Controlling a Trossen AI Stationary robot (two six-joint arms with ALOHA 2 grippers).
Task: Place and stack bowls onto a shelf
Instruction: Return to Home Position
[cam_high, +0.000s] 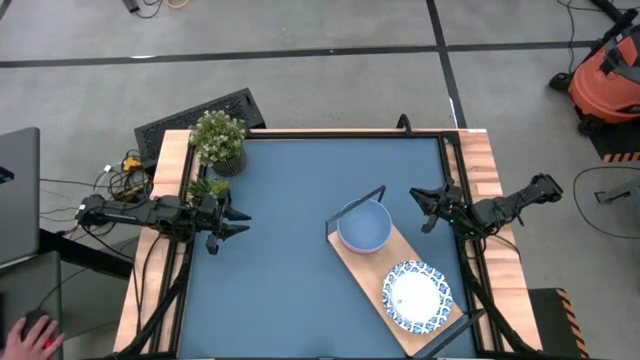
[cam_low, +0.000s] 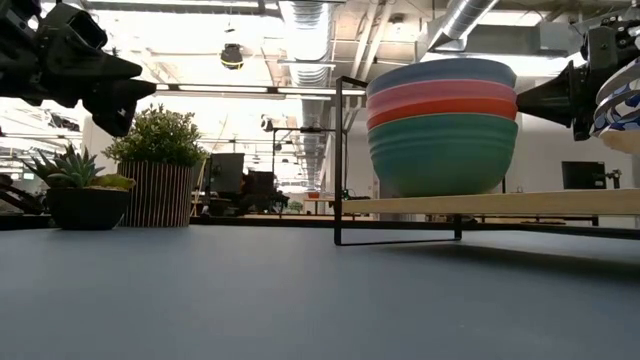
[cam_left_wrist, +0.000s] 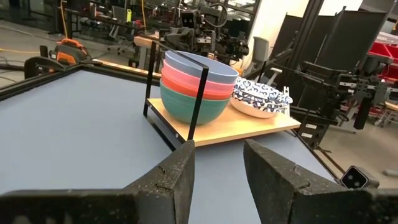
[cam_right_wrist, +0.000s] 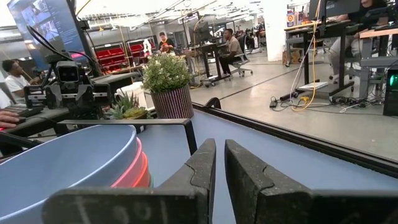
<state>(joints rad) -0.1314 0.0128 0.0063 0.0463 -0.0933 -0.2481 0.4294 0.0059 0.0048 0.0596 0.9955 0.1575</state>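
A stack of bowls (cam_high: 363, 227), green at the bottom, then red, pink and pale blue (cam_low: 442, 120), stands on the far end of the light-wood shelf (cam_high: 365, 268), just inside its black wire frame (cam_high: 355, 203). A blue-and-white patterned bowl (cam_high: 417, 296) sits on the shelf's near end. My right gripper (cam_high: 415, 208) hovers shut just right of the stack, its tip aimed past its far side. At the table's left side my left gripper (cam_high: 243, 222) is open and empty, facing the shelf (cam_left_wrist: 217, 162).
Two potted plants stand at the far-left corner: a tall leafy one (cam_high: 218, 140) and a small succulent (cam_high: 205, 188) close to my left gripper. Bare blue tabletop (cam_high: 290, 290) lies between the left gripper and the shelf. A person's hand (cam_high: 40, 335) shows off the table's left.
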